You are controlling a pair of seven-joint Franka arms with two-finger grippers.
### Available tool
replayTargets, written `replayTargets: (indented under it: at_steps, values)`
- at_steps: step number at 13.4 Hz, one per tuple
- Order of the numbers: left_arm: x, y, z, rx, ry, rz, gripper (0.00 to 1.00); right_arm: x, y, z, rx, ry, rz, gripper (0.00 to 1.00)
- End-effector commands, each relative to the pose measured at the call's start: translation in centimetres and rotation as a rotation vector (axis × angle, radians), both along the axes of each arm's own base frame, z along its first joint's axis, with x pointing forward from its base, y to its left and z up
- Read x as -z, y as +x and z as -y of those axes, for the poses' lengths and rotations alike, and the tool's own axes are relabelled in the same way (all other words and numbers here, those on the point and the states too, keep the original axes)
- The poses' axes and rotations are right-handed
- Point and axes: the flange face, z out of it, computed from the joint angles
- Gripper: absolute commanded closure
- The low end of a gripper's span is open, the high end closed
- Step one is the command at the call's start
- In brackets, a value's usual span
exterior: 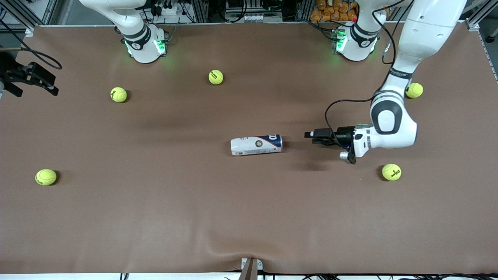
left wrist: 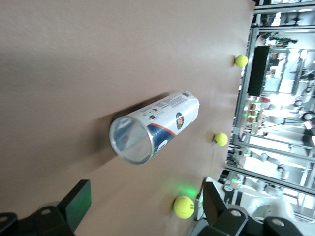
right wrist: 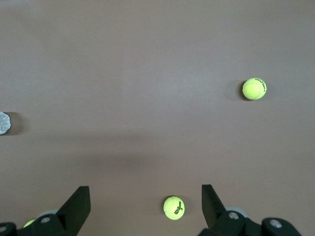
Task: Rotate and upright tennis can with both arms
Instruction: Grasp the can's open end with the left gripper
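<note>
I am counting five tennis balls on the counter (exterior: 249, 217): one (exterior: 46, 177) near the right arm's end, a second (exterior: 118, 94), a third (exterior: 216, 77), then one (exterior: 391, 172) and one (exterior: 414, 90) at the left arm's end. One tennis can (exterior: 256, 145) is lying on its side mid-counter. The left tool (exterior: 309, 136) is hovering just beside its blue end, fingers apart. The right tool (right wrist: 145, 201) is waiting over the counter, fingers spread.
</note>
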Motion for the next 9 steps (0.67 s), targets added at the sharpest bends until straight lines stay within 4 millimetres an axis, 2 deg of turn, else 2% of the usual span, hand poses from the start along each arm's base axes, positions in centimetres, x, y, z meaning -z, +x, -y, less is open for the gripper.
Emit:
replayTargets:
  at_steps: [1,3,7,9]
  values:
    - [2.1,-0.7,2.5,-0.032,-0.056,0.009,0.0,0.2,-0.7,-0.4,0.013,0.019,0.002,0.0]
    - [3.8,-1.5,4.4,-0.057,-0.1,0.001,0.0,0.3,-0.6,-0.8,0.005,0.018,0.005,0.0]
    - [4.8,-2.6,7.3,-0.088,-0.092,-0.015,0.0,0.6,-0.3,-1.2,-0.002,0.018,0.006,0.0]
    - [5.0,-2.7,7.7,-0.094,-0.088,-0.017,0.02,0.7,-0.2,-1.6,-0.01,0.018,0.004,0.0]
